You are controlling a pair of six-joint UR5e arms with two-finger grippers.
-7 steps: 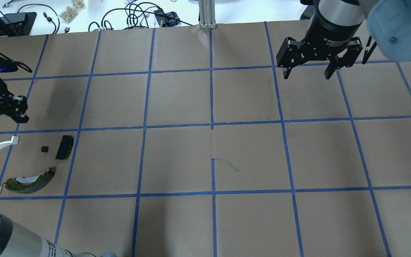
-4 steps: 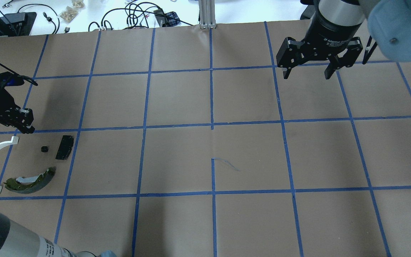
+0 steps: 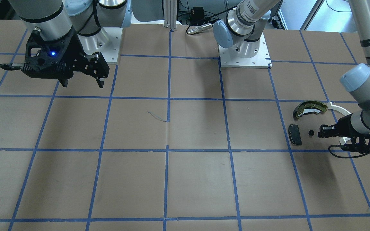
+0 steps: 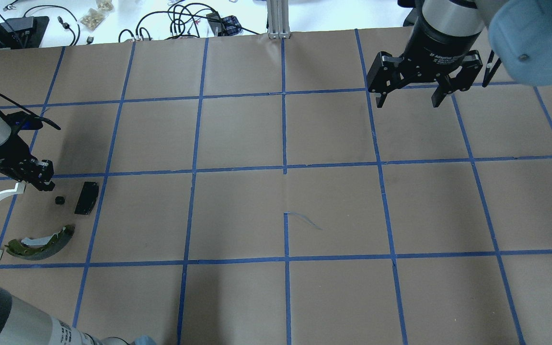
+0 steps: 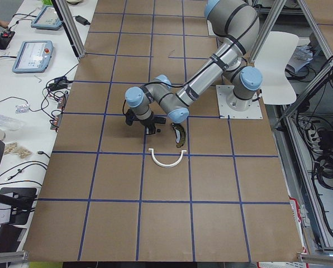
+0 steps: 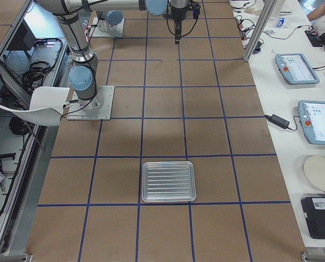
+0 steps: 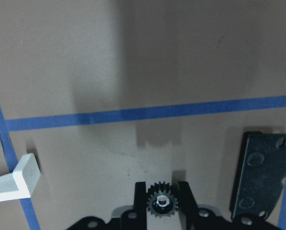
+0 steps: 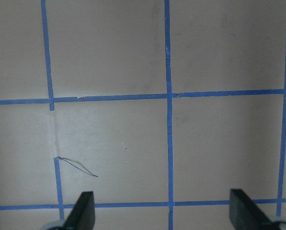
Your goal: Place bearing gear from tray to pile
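Left pincer [image 4: 48,186] advanced over taped paper [image 4: 237,134].

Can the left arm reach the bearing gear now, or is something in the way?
Probably yes. The left end effector hangs close beside the bearing gear, and the wrist view frames the gear between its open fingers. The dark grey pad and white arc strip lie aside.

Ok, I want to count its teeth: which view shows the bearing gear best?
Left wrist view: the bearing gear sits close, teeth clear. Overhead and front-facing views show only a black dot; the rest, nothing clear.
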